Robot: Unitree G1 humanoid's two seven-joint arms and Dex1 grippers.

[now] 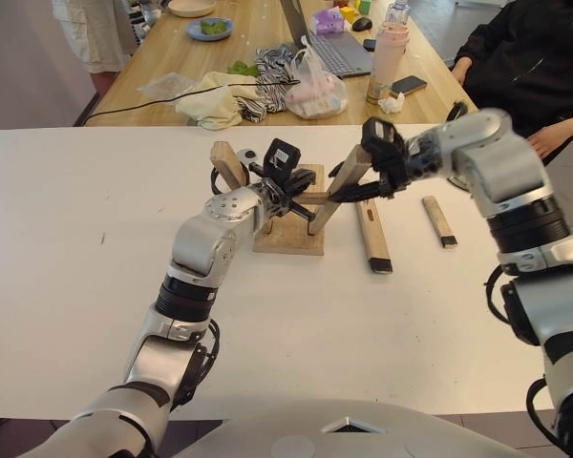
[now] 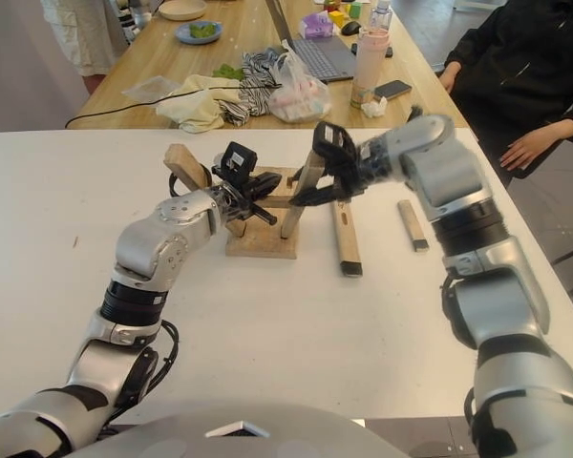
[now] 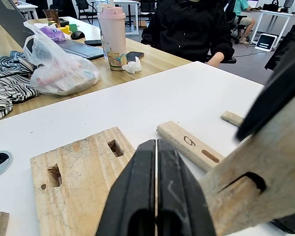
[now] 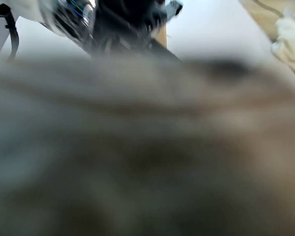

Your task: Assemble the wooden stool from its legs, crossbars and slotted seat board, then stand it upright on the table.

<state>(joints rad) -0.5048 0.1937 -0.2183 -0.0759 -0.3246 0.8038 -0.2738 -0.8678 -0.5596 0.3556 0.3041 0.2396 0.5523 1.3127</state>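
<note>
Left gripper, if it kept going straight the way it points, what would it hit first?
Most likely the tilted leg in the right gripper, close beside the shut fingers of the left gripper. If it slips past, the loose leg on the table comes next; depth is unclear.

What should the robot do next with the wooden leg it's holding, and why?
Probably tip the leg upright and press its lower end into the seat board. The right pincer grips it leaning, and the left wrist view shows open slots in the board.

A tumbler (image 1: 387,62), laptop (image 1: 339,52) and plastic bag (image 1: 315,91) sit on the far table (image 1: 258,29).
</note>
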